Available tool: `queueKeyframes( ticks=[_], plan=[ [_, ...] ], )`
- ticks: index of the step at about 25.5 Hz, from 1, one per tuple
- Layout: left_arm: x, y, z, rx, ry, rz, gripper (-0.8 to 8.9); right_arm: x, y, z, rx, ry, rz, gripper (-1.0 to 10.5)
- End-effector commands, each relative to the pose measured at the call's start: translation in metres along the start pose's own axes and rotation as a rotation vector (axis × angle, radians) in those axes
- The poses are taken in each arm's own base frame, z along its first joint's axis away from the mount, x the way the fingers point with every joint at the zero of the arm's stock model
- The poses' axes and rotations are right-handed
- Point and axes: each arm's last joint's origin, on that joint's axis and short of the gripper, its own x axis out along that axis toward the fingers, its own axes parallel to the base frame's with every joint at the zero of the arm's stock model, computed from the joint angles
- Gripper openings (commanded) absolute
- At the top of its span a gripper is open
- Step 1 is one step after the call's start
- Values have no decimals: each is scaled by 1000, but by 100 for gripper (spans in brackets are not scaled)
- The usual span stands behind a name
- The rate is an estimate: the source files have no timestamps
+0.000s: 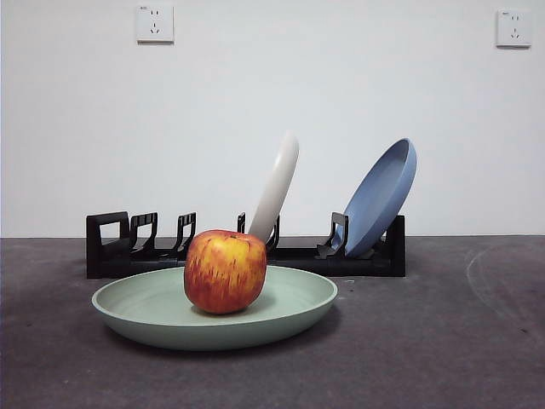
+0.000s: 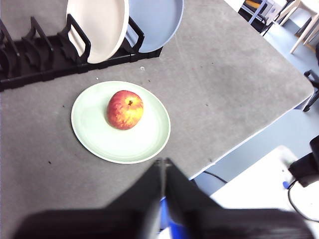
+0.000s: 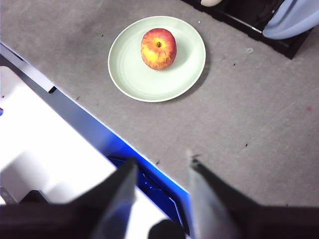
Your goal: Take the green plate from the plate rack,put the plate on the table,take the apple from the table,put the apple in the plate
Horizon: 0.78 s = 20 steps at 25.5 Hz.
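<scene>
The green plate point(image 1: 281, 319) point(image 2: 94, 127) point(image 3: 187, 64) lies flat on the table point(image 1: 443, 341) in front of the plate rack point(image 1: 375, 260) point(image 2: 45, 62). The red and yellow apple point(image 1: 225, 271) point(image 2: 124, 109) point(image 3: 158, 48) rests upright inside it, a little off centre. My left gripper point(image 2: 163, 167) hangs shut high over the table's near edge, well back from the plate, holding nothing. High up as well, my right gripper point(image 3: 160, 167) stands open and empty above the table's edge. Neither arm shows in the front view.
A cream-white plate point(image 1: 277, 189) point(image 2: 99, 25) and a blue plate point(image 1: 383, 196) point(image 2: 157, 20) lean in the rack's slots behind the green plate. White furniture point(image 3: 45, 149) sits just beyond the table's edge point(image 3: 75, 112).
</scene>
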Motion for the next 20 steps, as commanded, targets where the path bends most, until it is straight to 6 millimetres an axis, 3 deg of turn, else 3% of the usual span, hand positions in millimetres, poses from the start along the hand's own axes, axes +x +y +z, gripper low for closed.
queueKeyframes(
  ticks=[1, 20],
  plan=[
    [2, 0, -1, -26, 1, 1, -9, -1, 0, -2, -33, -8, 2, -17],
    [8, -2, 3, -19, -20, 59, -4, -5, -4, -8, -15, 5, -87, -17]
  ],
)
